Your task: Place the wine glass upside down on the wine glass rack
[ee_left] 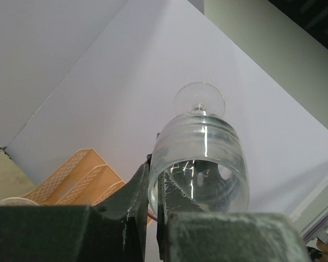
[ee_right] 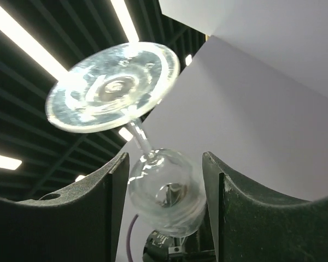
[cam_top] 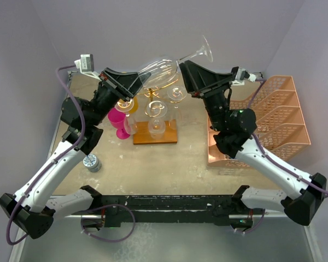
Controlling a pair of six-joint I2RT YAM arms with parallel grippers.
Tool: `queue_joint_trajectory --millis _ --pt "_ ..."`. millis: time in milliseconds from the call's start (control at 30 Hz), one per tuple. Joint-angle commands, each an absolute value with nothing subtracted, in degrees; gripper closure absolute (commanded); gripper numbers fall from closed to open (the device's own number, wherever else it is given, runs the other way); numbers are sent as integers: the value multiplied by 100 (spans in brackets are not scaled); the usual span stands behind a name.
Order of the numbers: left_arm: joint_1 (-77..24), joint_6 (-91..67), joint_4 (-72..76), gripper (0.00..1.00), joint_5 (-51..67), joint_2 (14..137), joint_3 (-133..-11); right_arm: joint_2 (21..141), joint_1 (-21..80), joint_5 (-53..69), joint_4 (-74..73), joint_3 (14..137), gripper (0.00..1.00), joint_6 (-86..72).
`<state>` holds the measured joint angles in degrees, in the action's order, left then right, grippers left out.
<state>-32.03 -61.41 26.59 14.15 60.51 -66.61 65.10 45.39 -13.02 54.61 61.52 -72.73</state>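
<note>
A clear wine glass (cam_top: pixel 159 67) is held high above the table, lying nearly on its side, its foot (cam_top: pixel 204 49) pointing up and to the right. My left gripper (cam_top: pixel 135 82) is shut on the bowl's rim; in the left wrist view (ee_left: pixel 154 173) one finger is outside the bowl (ee_left: pixel 199 158) and one inside. My right gripper (cam_top: pixel 185 72) is open, its fingers either side of the bowl (ee_right: pixel 167 194) without touching it. The gold wire rack (cam_top: pixel 153 95) on its brown wooden base (cam_top: pixel 154 136) stands below, with clear glasses (cam_top: pixel 176 95) on it.
A pink glass (cam_top: pixel 118 119) and a yellow one (cam_top: pixel 129 105) stand left of the rack. A salmon-pink tiered organizer (cam_top: pixel 273 120) fills the right side, also in the left wrist view (ee_left: pixel 76 174). A small grey jar (cam_top: pixel 92 162) sits front left.
</note>
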Motion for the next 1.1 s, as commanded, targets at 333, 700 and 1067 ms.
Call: queue_joint_trajectory --millis 333,700,1067 --pt "-3269 -6509 3286 100 1576 6094 -6580 7025 4568 -1477 5900 6714 48 -6994" --pt "-3294 -6744 3205 100 1602 5907 -6390 7076 4563 -1435 6486 6516 81 -6661" --pt "-3305 -6443 2660 74 1559 5722 -6574 6775 4563 -1638 6895 6372 100 -5914"
